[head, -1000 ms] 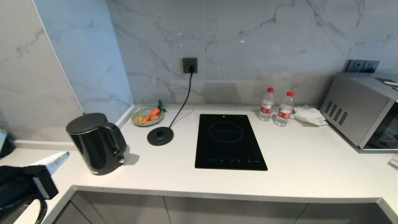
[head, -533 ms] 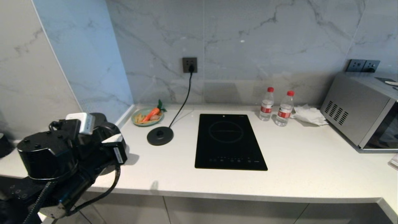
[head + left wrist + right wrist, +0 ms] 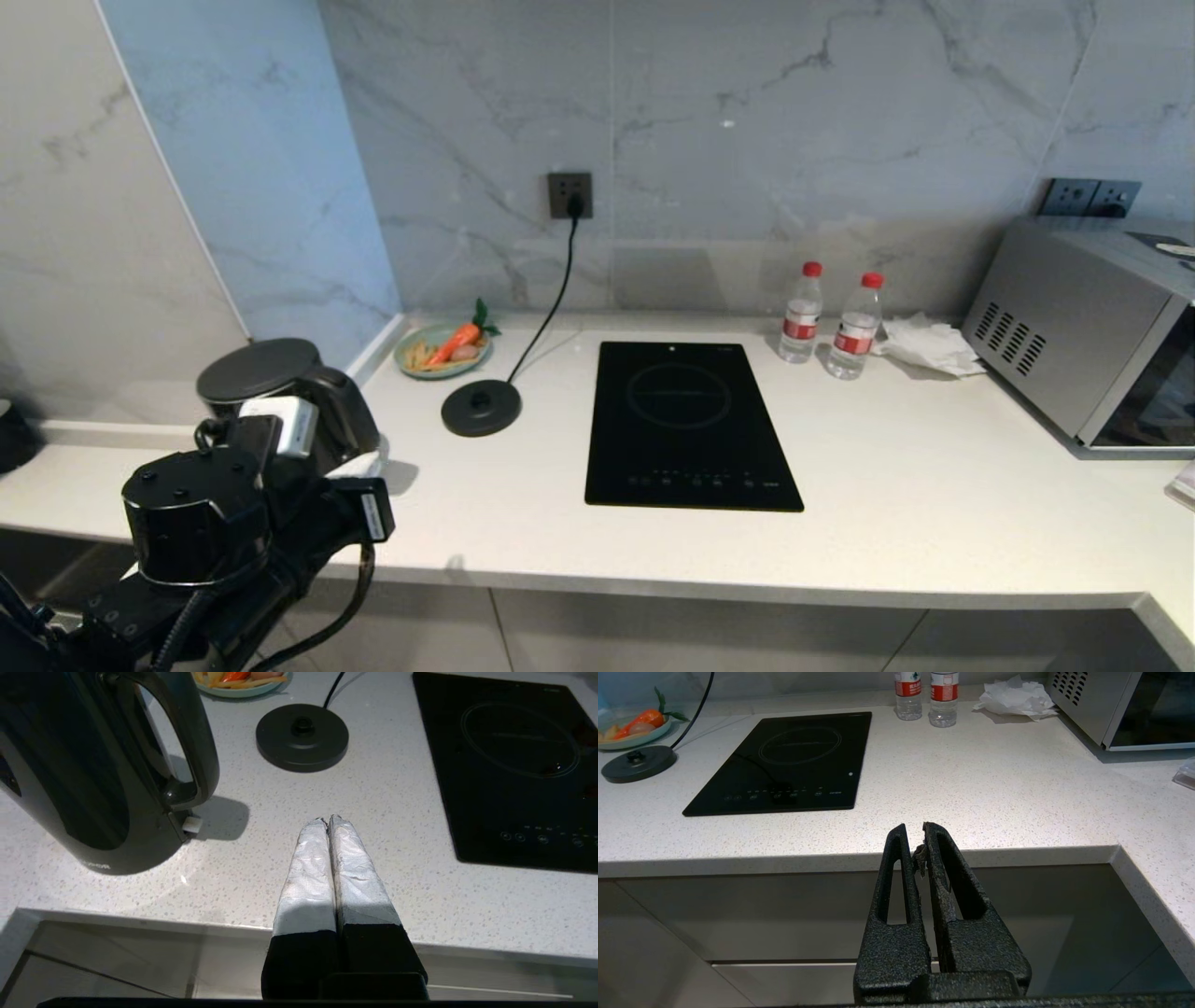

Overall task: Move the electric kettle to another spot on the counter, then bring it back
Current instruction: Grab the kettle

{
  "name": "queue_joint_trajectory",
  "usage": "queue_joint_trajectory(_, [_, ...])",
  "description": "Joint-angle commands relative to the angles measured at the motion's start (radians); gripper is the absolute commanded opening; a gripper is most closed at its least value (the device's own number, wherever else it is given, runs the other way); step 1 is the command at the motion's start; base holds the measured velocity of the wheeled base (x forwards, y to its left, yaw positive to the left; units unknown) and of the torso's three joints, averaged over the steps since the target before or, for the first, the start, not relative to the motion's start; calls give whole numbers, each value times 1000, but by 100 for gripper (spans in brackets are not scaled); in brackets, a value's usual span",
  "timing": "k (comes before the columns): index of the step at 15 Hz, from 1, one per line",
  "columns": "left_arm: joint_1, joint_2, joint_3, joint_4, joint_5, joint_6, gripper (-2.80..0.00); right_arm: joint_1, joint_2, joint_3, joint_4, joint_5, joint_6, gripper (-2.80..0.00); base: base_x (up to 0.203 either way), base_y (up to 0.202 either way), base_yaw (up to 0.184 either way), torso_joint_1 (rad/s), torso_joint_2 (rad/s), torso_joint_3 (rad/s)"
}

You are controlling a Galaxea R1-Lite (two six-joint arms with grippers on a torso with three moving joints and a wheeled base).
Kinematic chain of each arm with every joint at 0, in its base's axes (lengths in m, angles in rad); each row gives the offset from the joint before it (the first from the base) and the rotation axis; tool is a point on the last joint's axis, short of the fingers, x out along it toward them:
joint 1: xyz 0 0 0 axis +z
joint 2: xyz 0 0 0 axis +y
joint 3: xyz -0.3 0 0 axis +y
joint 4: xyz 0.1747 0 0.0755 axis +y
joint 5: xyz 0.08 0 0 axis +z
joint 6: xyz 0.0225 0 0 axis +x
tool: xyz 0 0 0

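Note:
The electric kettle [image 3: 260,369], glossy black with a flat round lid, stands upright on the white speckled counter [image 3: 887,485] near its left corner. My left arm [image 3: 196,509] is in front of it and hides its lower body in the head view. In the left wrist view the kettle [image 3: 70,765] has its loop handle [image 3: 201,751] turned toward my left gripper [image 3: 328,819]. That gripper is shut and empty, hanging over the counter's front edge, apart from the handle. My right gripper [image 3: 911,830] is shut and parked in front of the counter edge.
The round black power base [image 3: 481,409] with its cord sits between the kettle and the black hob [image 3: 691,425]. A plate of vegetables [image 3: 443,350] lies behind it. Two water bottles [image 3: 801,315], crumpled tissue [image 3: 929,347] and a microwave [image 3: 1074,327] stand at the right.
My left arm has come down and to the right and now sits in front of the kettle, its gripper still shut. The kettle has not moved.

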State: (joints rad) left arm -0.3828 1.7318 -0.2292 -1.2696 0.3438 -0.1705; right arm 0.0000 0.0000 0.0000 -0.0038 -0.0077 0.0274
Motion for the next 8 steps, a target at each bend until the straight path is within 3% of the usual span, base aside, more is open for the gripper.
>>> queue_joint_trajectory(1, [1,0,7,-7,1,2,-280,0,2,0,-1,0,0,-280,0,0,0,0,0,0])
queue_joint_trajectory(5, [-2,0,13,-8,2,15,-280,0,2,0,-1,0,0,-280,0,0,0,0,0,0])
queue_joint_trajectory(8, [-2,0,11,-8,3,17,-280,0,2,0,-1,0,0,-280,137,0,1,-9,1,4])
